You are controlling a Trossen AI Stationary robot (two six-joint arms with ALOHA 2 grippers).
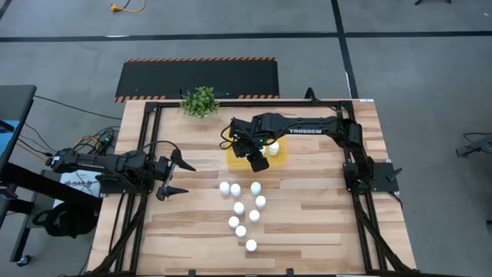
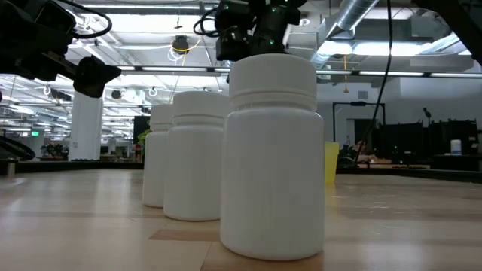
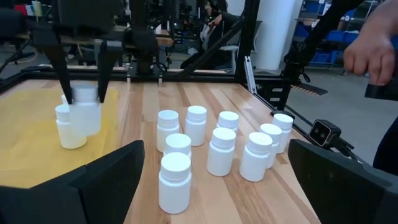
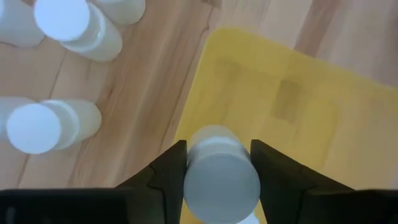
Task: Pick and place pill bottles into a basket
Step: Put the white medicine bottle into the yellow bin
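The right end effector (image 4: 217,163) is clamping a small white capped pill bottle (image 4: 221,174) above the shallow yellow translucent plastic basket (image 4: 298,106) near the counter's far edge. Releasing high risks toppling it onto the bottles already inside (image 3: 70,127). The left end effector (image 1: 175,175) is waiting, fingers apart, near the left edge.

Lay clustered in front of shallow yellow plastic tray (image 1: 280,157): loose small white capped pill bottles (image 1: 239,208); potted green plant (image 1: 200,101) behind.

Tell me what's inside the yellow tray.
Two pill bottles stand in the yellow tray; the right gripper holds a third bottle above it. The arm covers part of the tray from overhead.
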